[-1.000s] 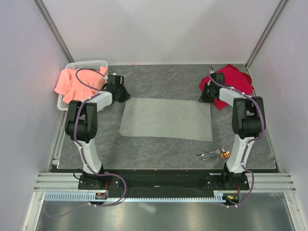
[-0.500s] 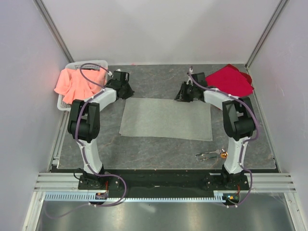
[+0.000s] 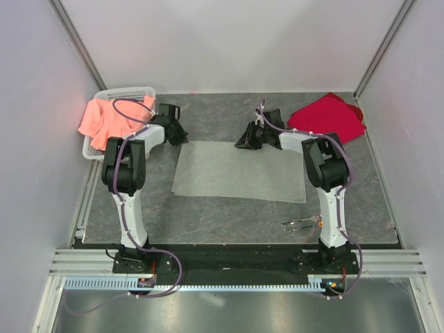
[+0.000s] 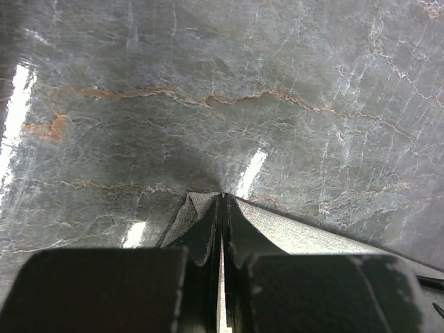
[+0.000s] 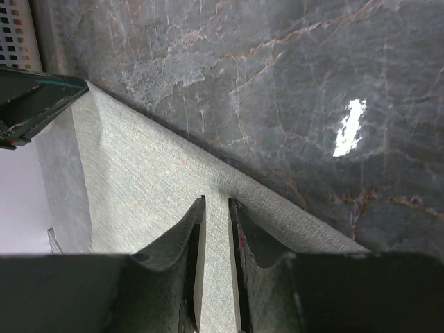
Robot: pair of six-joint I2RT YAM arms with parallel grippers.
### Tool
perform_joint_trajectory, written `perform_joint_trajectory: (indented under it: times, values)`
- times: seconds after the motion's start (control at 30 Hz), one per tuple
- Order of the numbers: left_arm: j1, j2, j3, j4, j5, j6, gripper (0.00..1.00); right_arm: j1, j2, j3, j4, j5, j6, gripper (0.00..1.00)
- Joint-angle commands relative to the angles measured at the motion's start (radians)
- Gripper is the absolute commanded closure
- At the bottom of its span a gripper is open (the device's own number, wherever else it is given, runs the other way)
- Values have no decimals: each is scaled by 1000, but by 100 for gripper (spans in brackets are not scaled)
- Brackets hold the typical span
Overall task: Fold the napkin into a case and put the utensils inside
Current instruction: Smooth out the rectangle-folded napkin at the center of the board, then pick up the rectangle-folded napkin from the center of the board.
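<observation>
The grey-green napkin [image 3: 239, 170] lies folded in half in the middle of the table; no case shows. My left gripper [image 3: 182, 141] sits at its far left corner, shut on a pinched-up bit of the napkin [image 4: 305, 232] at the tips [image 4: 223, 198]. My right gripper [image 3: 243, 143] rests over the napkin's far edge near its middle. Its jaws stand a narrow gap apart [image 5: 216, 201], and flat napkin [image 5: 152, 194] shows between them. The silvery utensils [image 3: 302, 223] lie at the near right, beside the right arm's base.
A red cloth [image 3: 329, 116] lies at the far right corner. A salmon-orange cloth [image 3: 104, 121] hangs over a white basket [image 3: 128, 91] at the far left. In the right wrist view the left gripper [image 5: 35, 97] shows at the napkin's corner.
My right arm has swung left from the red cloth to the napkin's far edge. My left gripper has stayed at the far left corner and closed fully.
</observation>
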Motion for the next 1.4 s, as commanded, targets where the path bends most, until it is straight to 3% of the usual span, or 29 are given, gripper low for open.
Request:
perform_joint_trajectory:
  times: [0.0, 0.33, 0.47, 0.6, 0.67, 0.7, 0.77, 0.9, 1.03, 1.27, 1.37]
  values:
    - [8, 17, 22, -46, -18, -33, 98, -27, 26, 43, 62, -36, 8, 75]
    - [17, 8, 17, -58, -28, 25, 98, -155, 34, 19, 42, -51, -18, 75]
    - [17, -55, 5, -53, -27, 32, 98, -186, -54, 6, -54, -38, -74, 73]
    - [17, -155, -90, 17, 16, 19, 97, -204, -220, -53, -179, 42, -140, 58]
    - [15, -210, -160, 45, 30, 4, 94, -204, -329, -93, -312, 161, -206, 43]
    - [14, -267, -183, 66, 50, -2, 91, -202, -357, -101, -363, 308, -225, 39]
    - [9, -313, -238, 75, 71, -16, 86, -207, -418, -122, -496, 424, -261, 32]
    - [-20, -431, -321, 92, 139, -37, 80, -215, -512, -240, -549, 544, -294, 26]
    - [-58, -535, -404, 137, 209, -63, 75, -219, -558, -369, -549, 581, -302, 28]
    - [-191, -672, -544, 181, 281, -68, 75, -221, -586, -452, -529, 624, -315, 48]
    - [-234, -738, -600, 184, 291, -65, 75, -219, -587, -465, -527, 621, -315, 50]
